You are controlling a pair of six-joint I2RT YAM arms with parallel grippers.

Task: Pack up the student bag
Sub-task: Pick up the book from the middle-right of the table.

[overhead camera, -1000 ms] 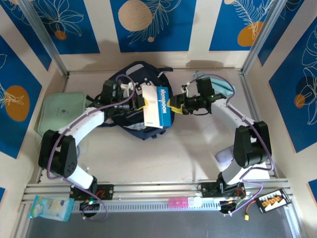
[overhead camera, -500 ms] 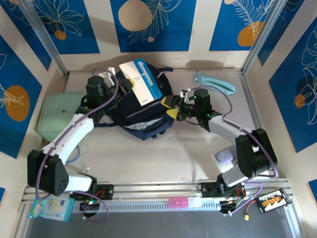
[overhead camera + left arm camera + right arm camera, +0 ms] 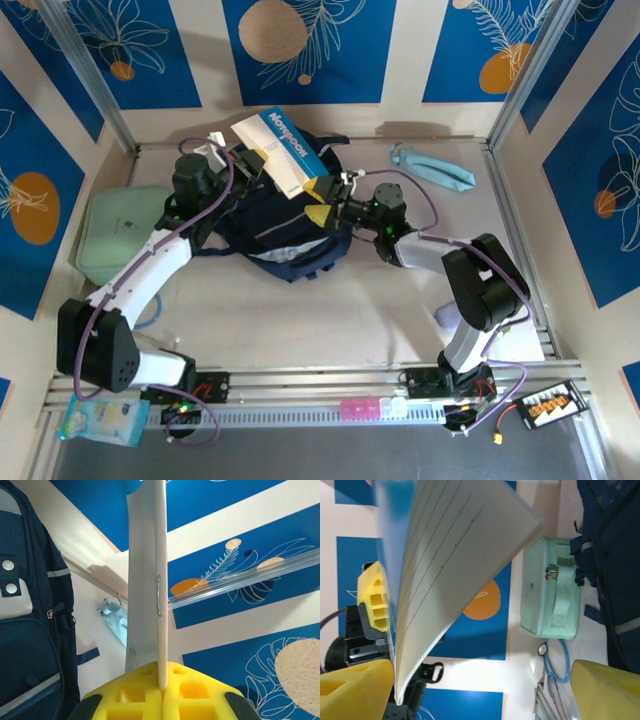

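Top external shows my left gripper (image 3: 252, 160) clamped on the notebook (image 3: 283, 150), holding it over the student bag (image 3: 285, 238) at the far middle, while my right gripper (image 3: 320, 198) hangs spread beside it, probably to steady it.

We seem to be in a robotics lab cell: two arms (image 3: 150, 265) are bolted to an aluminium rail (image 3: 320, 385) at the table (image 3: 350, 310) edge. Printed blue leaf panels (image 3: 300, 45) and metal corner posts (image 3: 88, 75) enclose it.
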